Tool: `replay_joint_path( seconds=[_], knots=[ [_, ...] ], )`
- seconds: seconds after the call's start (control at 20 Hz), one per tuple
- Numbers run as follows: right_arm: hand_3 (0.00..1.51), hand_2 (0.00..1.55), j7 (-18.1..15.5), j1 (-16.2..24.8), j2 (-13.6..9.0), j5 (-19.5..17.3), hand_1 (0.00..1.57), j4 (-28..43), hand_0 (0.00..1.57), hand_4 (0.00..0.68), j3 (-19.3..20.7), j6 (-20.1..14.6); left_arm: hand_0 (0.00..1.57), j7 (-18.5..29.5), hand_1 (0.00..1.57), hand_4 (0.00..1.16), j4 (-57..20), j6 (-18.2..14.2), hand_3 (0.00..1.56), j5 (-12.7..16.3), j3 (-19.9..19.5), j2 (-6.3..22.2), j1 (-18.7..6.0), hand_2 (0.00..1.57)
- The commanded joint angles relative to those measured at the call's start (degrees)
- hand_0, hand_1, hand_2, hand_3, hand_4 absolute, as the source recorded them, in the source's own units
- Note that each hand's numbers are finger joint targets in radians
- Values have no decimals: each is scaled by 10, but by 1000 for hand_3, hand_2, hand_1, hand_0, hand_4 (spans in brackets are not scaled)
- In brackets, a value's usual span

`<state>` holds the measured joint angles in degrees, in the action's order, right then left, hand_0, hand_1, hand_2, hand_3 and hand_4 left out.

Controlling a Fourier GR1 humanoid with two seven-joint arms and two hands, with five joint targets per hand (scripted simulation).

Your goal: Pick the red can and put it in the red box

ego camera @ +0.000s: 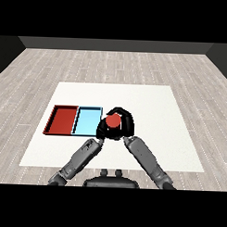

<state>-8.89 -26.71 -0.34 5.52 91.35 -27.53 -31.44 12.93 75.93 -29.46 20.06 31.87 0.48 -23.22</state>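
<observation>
Pale wood-plank floor (181, 71) all round, dark wall (116, 45) at the far end; a white rectangular table (152, 107) sits in the middle. On its left half two shallow trays lie side by side, long edges touching: a red rectangular tray (62, 119) on the outside, a light blue rectangular tray (87, 121) just beside it toward the centre.

The small red cylindrical can (113, 120) stands upright, top face toward me, just right of the blue tray's near corner. It is not in either tray. Cannot tell whether it rests on the table or is lifted off it.

Right hand (125, 123), black, on a grey forearm from the lower right: fingers curled round the can from behind and from the right.

Left hand (102, 130), black, forearm from the lower left: it sits close against the can's left side, next to the blue tray's edge. Finger posture there is masked by the can and the other hand, cannot tell
</observation>
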Motion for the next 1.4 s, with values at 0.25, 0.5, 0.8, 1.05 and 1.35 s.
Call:
replay_joint_path(
  seconds=[0.25, 0.5, 0.8, 1.05, 1.35],
  knots=[
    [0, 0, 63, 2, -5, -58, 0, -13, 0, 0, -20, 17, 1571, 6, 1571, 1127, -3, -8, 1499, -11, -5, -5, 1, 1571],
    [0, 0, 50, -26, 3, -58, 0, -42, 0, 0, -10, 16, 1571, 61, 1571, 1127, -47, -6, 1494, 6, 8, -5, 5, 1571],
    [0, 0, 84, -13, 3, -63, 0, 5, 0, 0, 13, -13, 1571, -26, 1571, 1133, 11, 5, 1501, -39, -28, -5, -2, 1571],
    [0, 0, 79, 23, -4, -86, 0, 13, 0, 0, 41, 39, 1571, 21, 1571, 1139, -27, 25, 1494, -30, -29, -5, -4, 1571],
    [0, 0, 58, 25, 3, -44, 0, 52, 0, 0, 48, 14, 1571, -17, 1571, 1140, 18, 13, 1481, -52, -41, -5, 14, 1571]
  ],
)
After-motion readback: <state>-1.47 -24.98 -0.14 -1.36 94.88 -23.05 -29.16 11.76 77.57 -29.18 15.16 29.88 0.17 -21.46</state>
